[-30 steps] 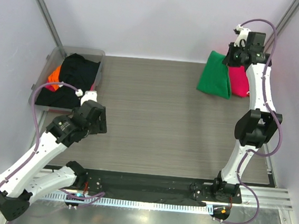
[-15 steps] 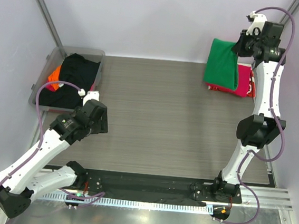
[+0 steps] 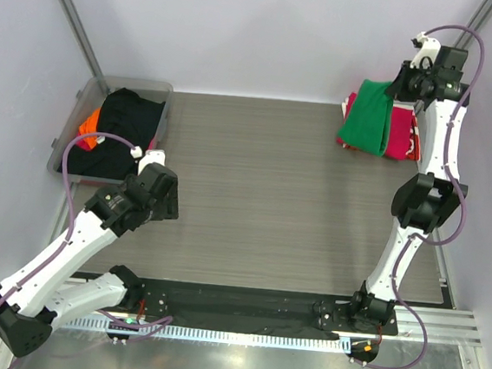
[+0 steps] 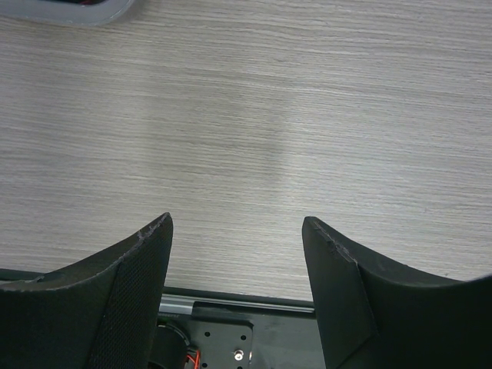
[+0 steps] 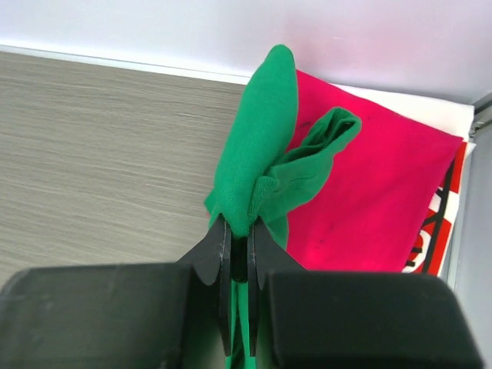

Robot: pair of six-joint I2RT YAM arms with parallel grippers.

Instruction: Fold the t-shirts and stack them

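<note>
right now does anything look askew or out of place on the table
Yes: the green t-shirt hangs bunched from the shut right gripper, draped crookedly over one side of the magenta-pink t-shirt in the far right corner, not stacked flat.

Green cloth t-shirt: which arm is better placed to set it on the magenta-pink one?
Right. The right gripper is shut on the green cloth t-shirt over the folded magenta-pink t-shirt; the left gripper hangs open and empty near the clear plastic tub.
</note>
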